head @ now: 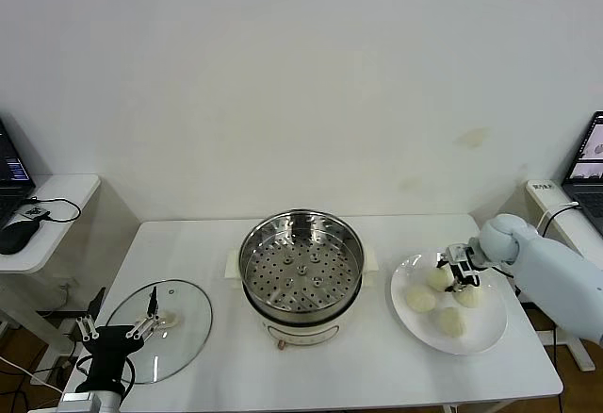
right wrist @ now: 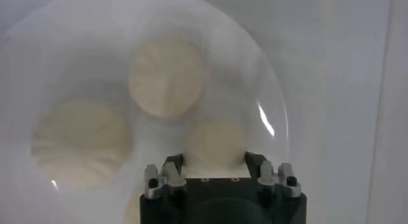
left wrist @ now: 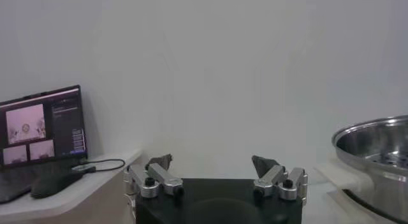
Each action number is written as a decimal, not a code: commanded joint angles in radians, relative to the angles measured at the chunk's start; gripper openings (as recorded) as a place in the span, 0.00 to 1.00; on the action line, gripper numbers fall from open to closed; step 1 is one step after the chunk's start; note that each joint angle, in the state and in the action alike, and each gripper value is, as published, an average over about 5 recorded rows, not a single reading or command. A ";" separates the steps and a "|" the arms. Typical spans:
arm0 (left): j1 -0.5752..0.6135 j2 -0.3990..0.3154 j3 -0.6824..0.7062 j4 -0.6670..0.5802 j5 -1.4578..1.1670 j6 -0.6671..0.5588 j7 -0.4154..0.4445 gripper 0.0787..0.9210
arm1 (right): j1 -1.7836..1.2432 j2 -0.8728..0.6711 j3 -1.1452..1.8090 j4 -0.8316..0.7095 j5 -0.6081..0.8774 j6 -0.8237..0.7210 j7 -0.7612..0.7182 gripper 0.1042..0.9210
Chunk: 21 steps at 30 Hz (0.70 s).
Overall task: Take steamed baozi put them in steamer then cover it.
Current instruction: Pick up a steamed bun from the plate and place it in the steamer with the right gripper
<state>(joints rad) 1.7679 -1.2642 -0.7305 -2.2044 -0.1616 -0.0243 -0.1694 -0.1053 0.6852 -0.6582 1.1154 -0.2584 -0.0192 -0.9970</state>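
The steamer [head: 301, 276] stands at the table's centre, its perforated basket empty; its rim also shows in the left wrist view [left wrist: 376, 149]. Four cream-white baozi lie on a white plate [head: 490, 333] to its right. My right gripper [head: 452, 277] is down on the plate, its jaws closed against both sides of one baozi [right wrist: 215, 142], the farthest one [head: 438, 278], which still rests on the plate. The others [right wrist: 166, 75] lie in front of and beside it. The glass cover [head: 174, 333] lies flat at the table's left. My left gripper [head: 125, 296] is open and empty at the cover's left edge [left wrist: 212, 163].
A side table [head: 47, 234] with a laptop [left wrist: 41, 126], mouse and cable stands on the left. Another laptop [head: 592, 163] is at the far right. The white wall is close behind the table.
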 commanded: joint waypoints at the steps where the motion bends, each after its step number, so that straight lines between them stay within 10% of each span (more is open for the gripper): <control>1: 0.000 0.001 0.000 -0.002 0.000 0.000 0.000 0.88 | 0.045 -0.017 -0.034 0.017 0.014 0.002 -0.001 0.59; 21: -0.028 0.019 0.003 0.020 -0.017 -0.008 0.002 0.88 | 0.721 0.086 -0.455 0.225 0.417 0.015 0.014 0.60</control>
<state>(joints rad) 1.7416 -1.2461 -0.7299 -2.1849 -0.1784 -0.0340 -0.1682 0.4229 0.7260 -0.9922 1.2926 0.0507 -0.0018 -0.9885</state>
